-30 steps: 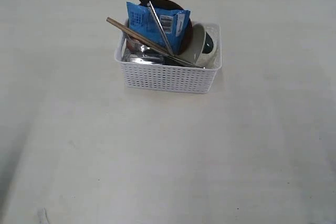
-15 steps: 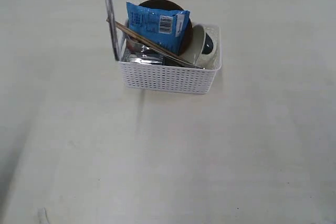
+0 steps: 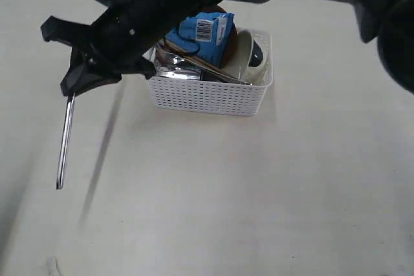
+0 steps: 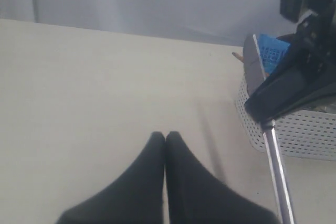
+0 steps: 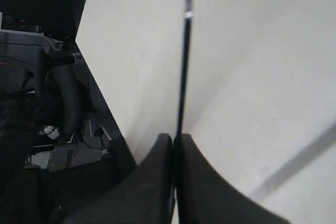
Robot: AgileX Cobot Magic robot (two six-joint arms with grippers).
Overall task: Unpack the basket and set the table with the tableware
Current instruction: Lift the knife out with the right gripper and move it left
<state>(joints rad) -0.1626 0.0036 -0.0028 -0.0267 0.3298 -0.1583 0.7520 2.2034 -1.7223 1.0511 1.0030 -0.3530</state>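
Pinching the top end of a long steel utensil [image 3: 63, 140], the right gripper [image 3: 73, 90] had its jaws clenched almost fully together on the slim shaft. I could not tell whether it was the knife or the fork. A second earlier that gripper had been above the basket [image 3: 207, 95], with the utensil still standing among the other things. Now the arm had swung across to the left arm's side, and the piece hung upright over bare counter [image 3: 259, 192], near the basket but clear of it. Its lower tip stood apart from its shadow, so I judged it not yet set down. The first piece was out and only needed lowering and letting go. The left gripper [image 4: 166, 137] sat clenched on nothing, away from the work. The bowl [image 3: 242, 53], chopsticks [image 3: 194, 61] and blue packet [image 3: 202, 29] remained in the basket.
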